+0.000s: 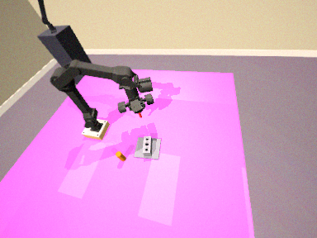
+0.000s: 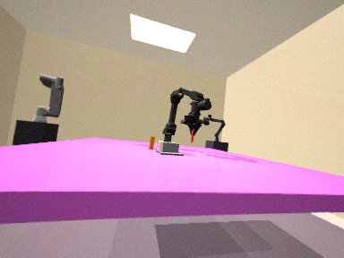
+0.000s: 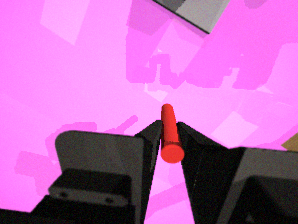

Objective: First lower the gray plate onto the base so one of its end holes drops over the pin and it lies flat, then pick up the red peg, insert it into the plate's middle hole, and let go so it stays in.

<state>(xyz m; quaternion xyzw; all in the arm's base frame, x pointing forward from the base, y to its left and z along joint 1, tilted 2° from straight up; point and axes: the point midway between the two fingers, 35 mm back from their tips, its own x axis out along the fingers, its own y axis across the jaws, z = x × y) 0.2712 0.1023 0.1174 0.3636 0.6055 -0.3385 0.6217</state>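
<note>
My gripper (image 1: 137, 109) (image 2: 193, 126) (image 3: 168, 125) is shut on the red peg (image 1: 140, 115) (image 2: 192, 135) (image 3: 170, 133) and holds it upright in the air, well above the pink table top. The gray plate (image 1: 146, 145) (image 2: 170, 146) with three holes lies flat on the gray base (image 1: 154, 152) (image 2: 171, 153), in front of and below the gripper. A corner of the base (image 3: 195, 12) shows at the top edge of the wrist view. The pin is not clearly visible.
A small orange cylinder (image 1: 120, 155) (image 2: 151, 142) stands left of the base. The arm's tan mount (image 1: 96, 129) sits at the left of the table. A dark box (image 1: 62, 43) stands behind it. Another grey robot on a black stand (image 2: 45, 112) is off the table.
</note>
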